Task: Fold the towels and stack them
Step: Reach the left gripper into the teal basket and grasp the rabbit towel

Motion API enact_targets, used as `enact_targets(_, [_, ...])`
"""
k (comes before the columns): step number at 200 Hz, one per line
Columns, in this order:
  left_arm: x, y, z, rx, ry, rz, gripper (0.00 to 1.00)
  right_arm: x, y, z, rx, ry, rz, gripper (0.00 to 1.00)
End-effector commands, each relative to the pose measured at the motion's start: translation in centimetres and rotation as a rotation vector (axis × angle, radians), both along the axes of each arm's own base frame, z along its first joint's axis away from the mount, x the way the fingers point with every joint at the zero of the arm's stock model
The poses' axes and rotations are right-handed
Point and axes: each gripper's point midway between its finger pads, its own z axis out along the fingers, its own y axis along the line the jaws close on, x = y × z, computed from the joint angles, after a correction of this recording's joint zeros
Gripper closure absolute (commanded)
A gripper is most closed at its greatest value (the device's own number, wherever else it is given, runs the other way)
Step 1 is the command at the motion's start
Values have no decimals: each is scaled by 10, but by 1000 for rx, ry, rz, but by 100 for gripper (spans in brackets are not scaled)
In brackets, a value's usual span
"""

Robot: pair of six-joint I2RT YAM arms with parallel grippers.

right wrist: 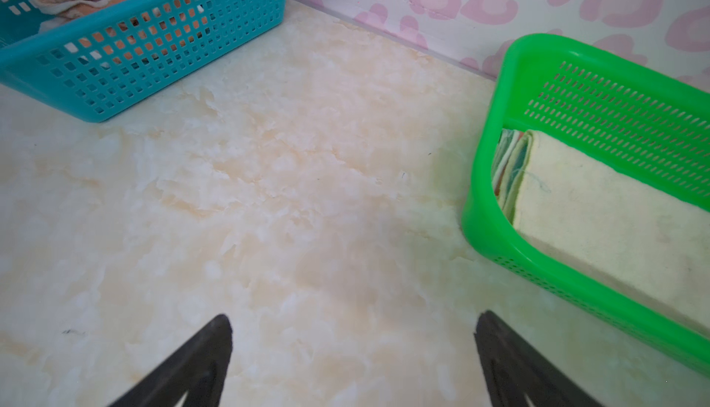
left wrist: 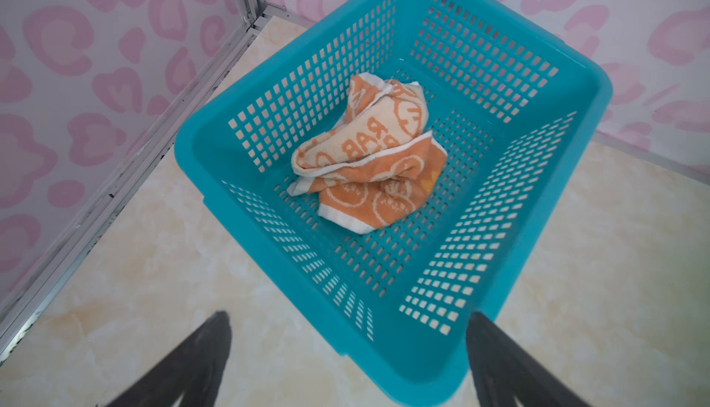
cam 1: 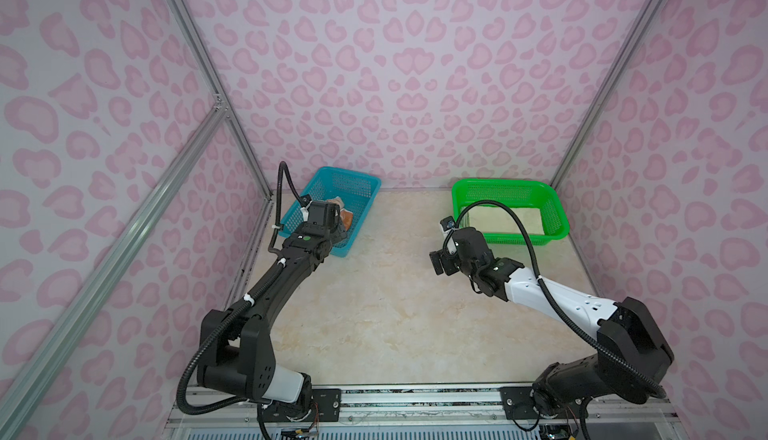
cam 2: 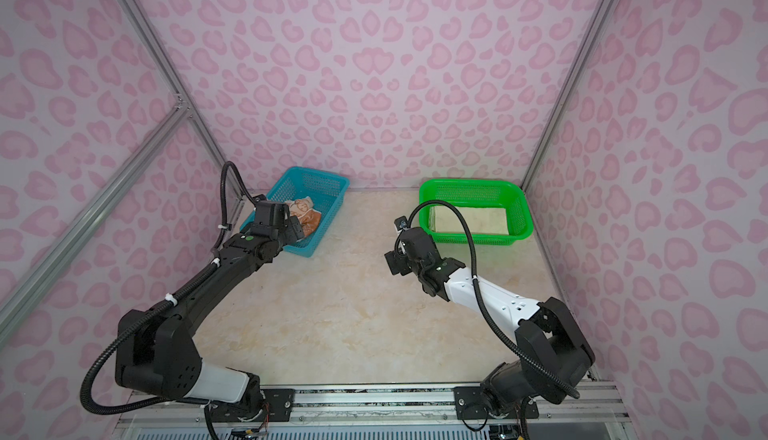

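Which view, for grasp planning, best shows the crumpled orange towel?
Left wrist: the orange towel lies unobstructed in the blue basket. Both top views: partly hidden behind the left arm. Right wrist: only a cropped part.

Three walls close the booth in: the back wall [cam 1: 415, 64], the left wall [cam 1: 62, 126] and the right wall [cam 1: 706, 126], all papered pale lilac with pink heart-like blotches. Silver corner struts [cam 1: 195, 43] rise at the corners, and a diagonal strut [cam 1: 124, 242] crosses the left wall. The tabletop [cam 1: 395, 313] is glossy cream marble with tan veining, evenly lit — a metal rail [cam 1: 415, 398] lines its near edge.
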Motion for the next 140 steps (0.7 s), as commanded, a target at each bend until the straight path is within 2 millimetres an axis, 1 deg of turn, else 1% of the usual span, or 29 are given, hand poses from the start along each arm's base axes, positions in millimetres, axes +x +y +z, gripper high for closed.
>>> enact_targets(1, [11, 7, -12, 4, 56, 1, 3, 1, -6, -4, -28, -6, -31, 1])
enact_targets(33, [30, 24, -30, 9, 109, 45, 3, -2, 0, -3, -14, -49, 7, 1])
enact_targets(55, [43, 32, -41, 19, 145, 58, 3, -2, 2, -6, -4, -77, 8, 1])
enact_targets(67, [49, 35, -46, 31, 170, 64, 2, -3, 7, -8, 0, -73, 39, 2])
enact_targets(76, [53, 37, -52, 33, 194, 68, 1, -4, 10, -10, -1, -68, 51, 1])
enact_targets(79, [53, 37, -57, 32, 209, 70, 1, -5, 10, -10, -1, -68, 52, 1])
enact_targets(82, [52, 38, -62, 33, 224, 69, 1, -4, 11, -11, -3, -66, 54, 1])
enact_targets(85, [60, 37, -55, 28, 205, 68, 0, -5, 12, -11, -2, -68, 60, 1])
enact_targets(89, [62, 37, -57, 24, 207, 69, 0, -6, 13, -13, -6, -64, 70, 1])
enact_targets(113, [77, 32, -73, 3, 229, 54, 1, -8, 17, -20, -41, -62, 92, 1])
enact_targets(140, [94, 28, -88, 3, 269, 40, 2, -9, 16, -32, -80, -33, 96, 1])
